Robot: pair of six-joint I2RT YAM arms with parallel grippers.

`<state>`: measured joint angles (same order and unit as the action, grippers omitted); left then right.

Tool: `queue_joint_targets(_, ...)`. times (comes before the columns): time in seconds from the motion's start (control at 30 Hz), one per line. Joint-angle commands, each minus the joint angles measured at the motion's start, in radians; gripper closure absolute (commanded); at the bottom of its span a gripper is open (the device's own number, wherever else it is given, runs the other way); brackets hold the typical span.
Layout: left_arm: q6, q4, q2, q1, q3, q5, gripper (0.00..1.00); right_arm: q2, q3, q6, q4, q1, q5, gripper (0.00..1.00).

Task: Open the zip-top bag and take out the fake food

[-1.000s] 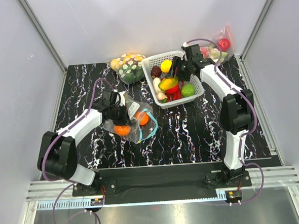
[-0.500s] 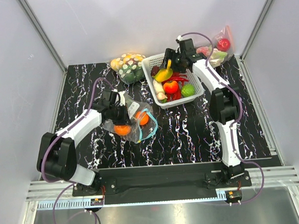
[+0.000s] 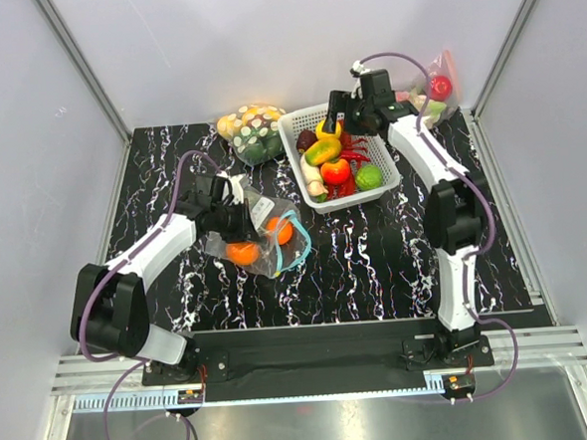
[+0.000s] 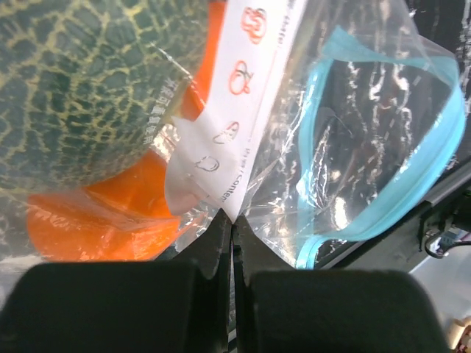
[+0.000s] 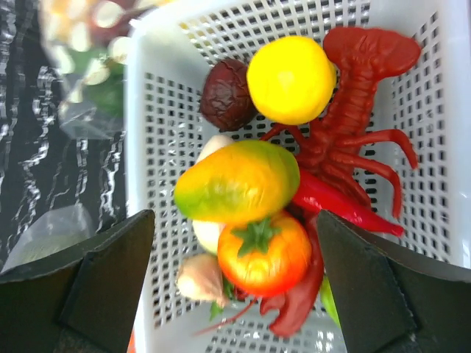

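Overhead first. The bag [image 3: 265,237] lies on the bench [image 3: 376,265] left of centre of the frame, with orange fruits [image 3: 242,251] inside. The left jaws sit at its upper-left edge. The right jaws hang over the white basket [image 3: 291,150], upper right of centre.

Left wrist view. The left jaws are clenched on a thin fold of the bag's film, low in the frame. The green ball [image 4: 81,81] fills the upper left, and orange fruit lies beneath it, all inside the bag. The teal zip strip [image 4: 383,191] gapes at right, so the mouth is open.

Right wrist view. The right jaws are spread wide and hold nothing. The yellow-green piece [image 5: 237,181] rests in the basket beside a tomato [image 5: 265,254].

Risks, as judged:
- The pinch is on slick film only. A tug from inside could slip it free.
- The whole bag could drag or lift with the fruit.
- The slack mouth may fold over and block entry.
- The wide right jaws, leaving, may clip the basket wall.
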<state>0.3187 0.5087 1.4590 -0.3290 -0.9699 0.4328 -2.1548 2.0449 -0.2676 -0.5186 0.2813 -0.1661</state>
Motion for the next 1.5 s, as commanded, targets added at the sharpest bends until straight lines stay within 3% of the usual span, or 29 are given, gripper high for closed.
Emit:
queue_joint_targets(0.0, 0.025, -0.059, -0.054, 0.004, -0.039, 0.075, 1.00, 0.220, -0.104, 0.067, 0.051, 0.001, 0.034, 0.04)
queue_joint_targets(0.23, 0.045, -0.067, -0.071, 0.004, -0.029, 0.095, 1.00, 0.519, -0.461, 0.027, 0.048, 0.096, -0.004, 0.15)
queue_joint_targets(0.4, 0.071, -0.094, -0.072, 0.004, -0.024, 0.135, 1.00, 0.566, -0.633, -0.054, 0.028, 0.291, 0.007, 0.35)
queue_joint_targets(0.63, 0.095, -0.125, -0.084, 0.008, -0.003, 0.146, 1.00, 0.524, -0.701, -0.116, 0.055, 0.397, -0.007, 0.46)
queue_joint_targets(0.9, 0.111, -0.145, -0.104, 0.016, 0.026, 0.141, 1.00, 0.486, -0.758, -0.117, 0.107, 0.410, -0.058, 0.52)
queue_joint_targets(1.17, 0.118, -0.225, -0.097, 0.016, 0.057, 0.198, 1.00, 0.351, -0.799, -0.157, 0.294, 0.437, -0.212, 0.52)
queue_joint_targets(1.47, 0.102, -0.233, -0.083, 0.015, 0.060, 0.224, 1.00, 0.288, -0.830, -0.205, 0.411, 0.437, -0.277, 0.52)
